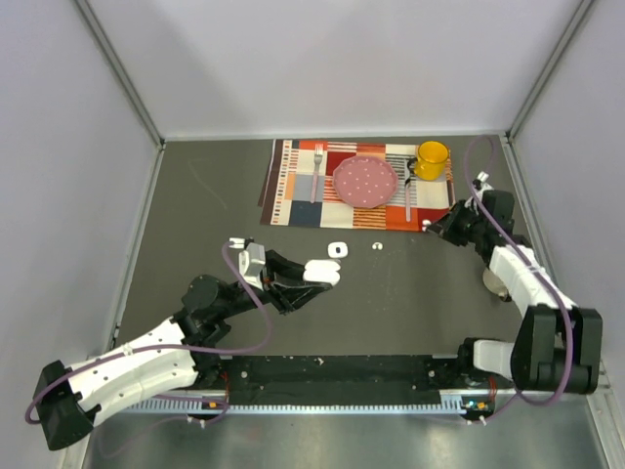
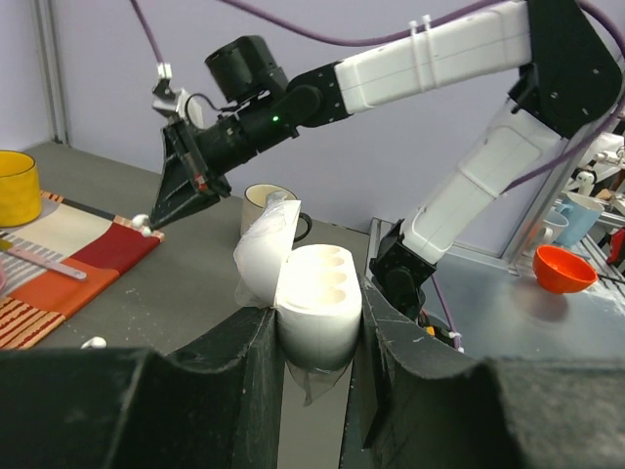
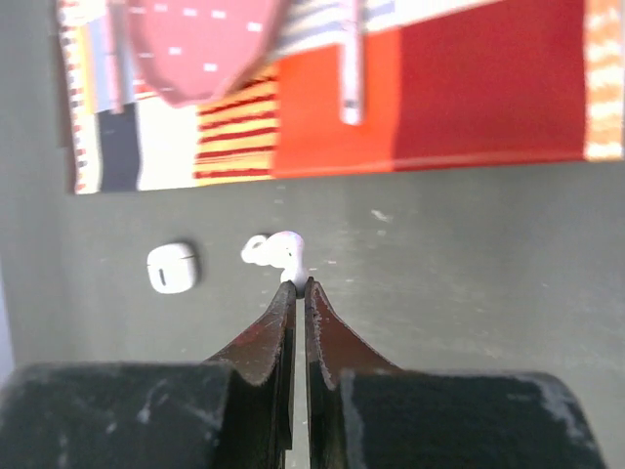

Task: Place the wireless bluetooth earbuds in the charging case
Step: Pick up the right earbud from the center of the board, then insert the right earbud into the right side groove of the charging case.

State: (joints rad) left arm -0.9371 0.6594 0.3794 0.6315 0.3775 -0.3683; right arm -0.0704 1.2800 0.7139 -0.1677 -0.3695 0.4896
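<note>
My left gripper [image 1: 314,278] is shut on an open white charging case [image 1: 322,273] and holds it above the table's middle. In the left wrist view the case [image 2: 317,293] sits between the fingers [image 2: 234,362], lid [image 2: 262,252] flipped back, its wells showing empty. My right gripper [image 1: 430,227] is shut on the stem of a small white earbud [image 3: 289,250] near the placemat's front right corner. Its tips [image 3: 298,284] pinch the stem. A second earbud [image 1: 377,246] lies on the table between both grippers, blurred in the right wrist view [image 3: 255,251].
A closed white case [image 1: 338,249] lies on the table, also in the right wrist view [image 3: 173,267]. Behind is a striped placemat [image 1: 293,186] with a pink plate [image 1: 365,181], fork [image 1: 317,168], knife [image 1: 407,195] and yellow mug [image 1: 431,158].
</note>
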